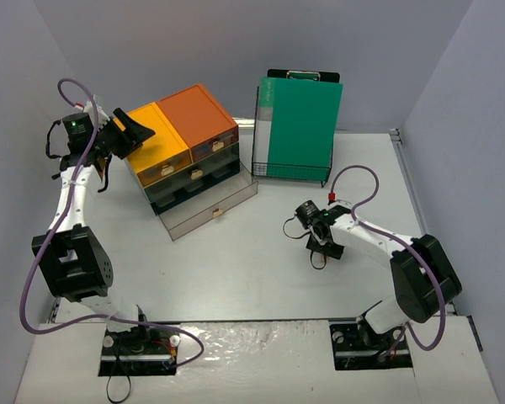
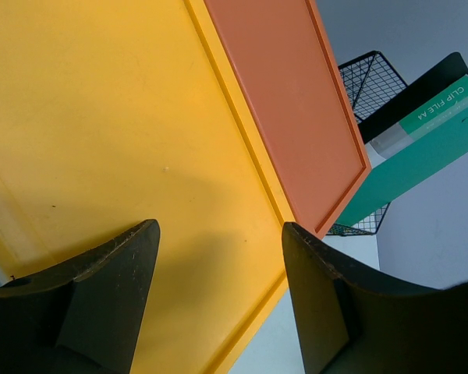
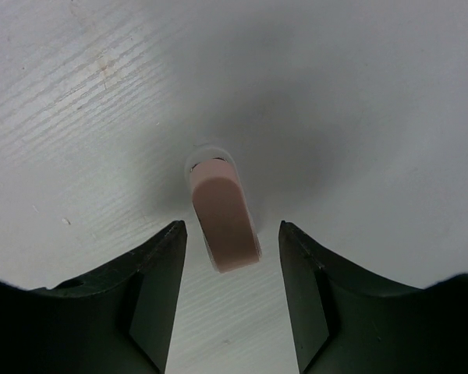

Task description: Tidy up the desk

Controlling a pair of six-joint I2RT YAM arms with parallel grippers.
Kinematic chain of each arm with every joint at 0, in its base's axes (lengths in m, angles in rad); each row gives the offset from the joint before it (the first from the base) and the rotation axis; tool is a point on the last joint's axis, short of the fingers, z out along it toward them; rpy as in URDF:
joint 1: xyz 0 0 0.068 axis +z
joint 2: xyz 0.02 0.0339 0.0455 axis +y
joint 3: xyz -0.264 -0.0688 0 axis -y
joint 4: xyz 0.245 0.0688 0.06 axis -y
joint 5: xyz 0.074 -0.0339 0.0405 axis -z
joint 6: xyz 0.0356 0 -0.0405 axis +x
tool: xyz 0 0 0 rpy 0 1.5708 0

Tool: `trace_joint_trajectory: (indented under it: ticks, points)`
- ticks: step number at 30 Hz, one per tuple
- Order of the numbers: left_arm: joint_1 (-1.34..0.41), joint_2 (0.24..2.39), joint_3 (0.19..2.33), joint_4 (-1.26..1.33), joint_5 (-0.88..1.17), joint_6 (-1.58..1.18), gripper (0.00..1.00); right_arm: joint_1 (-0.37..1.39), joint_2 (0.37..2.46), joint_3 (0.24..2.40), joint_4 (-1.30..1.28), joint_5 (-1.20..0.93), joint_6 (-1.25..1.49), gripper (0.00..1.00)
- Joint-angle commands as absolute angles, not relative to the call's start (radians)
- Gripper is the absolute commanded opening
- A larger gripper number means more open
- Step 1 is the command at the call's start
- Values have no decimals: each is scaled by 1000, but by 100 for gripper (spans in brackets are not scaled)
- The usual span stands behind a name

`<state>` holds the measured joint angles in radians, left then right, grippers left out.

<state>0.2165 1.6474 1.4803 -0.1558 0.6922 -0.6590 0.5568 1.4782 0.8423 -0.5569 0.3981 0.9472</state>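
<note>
My left hand (image 1: 133,133) is at the upper left of the overhead view, hovering over the yellow lid (image 2: 101,117) of the drawer unit (image 1: 189,151). Its two dark fingers (image 2: 109,296) stand apart with nothing between them, so it is open and empty. Just right of the yellow lid is the orange lid (image 2: 288,101), the two side by side on top of the unit. The bottom drawer (image 1: 210,209) is pulled out toward the middle of the frame; the drawers above it are pushed in.

The surface (image 1: 236,269) fills the centre of the overhead view, running from the arm bases at the bottom up to the back wall, and it carries everything here.

Right of the drawers, at the top centre, a black wire rack (image 1: 290,175) holds a green folder (image 1: 301,114) upright, with a black clipboard (image 1: 303,76) behind it.

My right hand (image 1: 320,244) is at centre right, pointing down at the surface. Its fingers (image 3: 152,288) are spread on either side of a small pink block (image 3: 222,222) lying on the surface, with a gap showing on both sides, so it is open and not gripping.
</note>
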Motion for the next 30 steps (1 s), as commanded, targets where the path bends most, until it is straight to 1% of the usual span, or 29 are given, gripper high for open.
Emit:
trace_joint_trajectory:
  ticks: [1,4,5,7,8,9,10,14,17,18,21,23,25,28,30]
  points:
    - [219,1633,1473,-216,693,-664,61,551,1505,818,-533,394,937,48]
    - [219,1632,1471,-219,692,-663,61,544,1516,782,-502,375,939,48]
    - [219,1632,1471,-218,692,-662,61,542,1517,775,-494,372,939,46]
    - [219,1627,1470,-224,690,-659,61,537,1520,761,-482,370,937,34]
    - [219,1626,1469,-225,690,-658,61,535,1520,755,-478,366,936,24]
    - [219,1624,1467,-227,690,-657,61,531,1519,750,-469,359,932,9]
    - [219,1623,1466,-227,690,-656,62,531,1518,751,-468,358,929,1]
    - [219,1618,1463,-232,689,-651,62,536,1479,784,-458,308,896,0]
    - [219,1617,1460,-233,685,-647,61,552,1428,854,-406,207,846,0]
    - [219,1615,1459,-235,684,-646,61,559,1406,881,-381,164,818,0]
    - [220,1615,1460,-239,681,-643,61,576,1400,978,-251,-63,774,0]
    - [219,1615,1460,-242,680,-641,61,592,1442,1078,-210,-141,753,0]
    - [219,1615,1464,-245,680,-639,61,619,1491,1166,-200,-170,740,0]
    - [219,1615,1466,-250,677,-637,61,663,1631,1353,-164,-247,740,0]
    - [219,1615,1465,-248,676,-637,61,678,1720,1441,-93,-321,762,0]
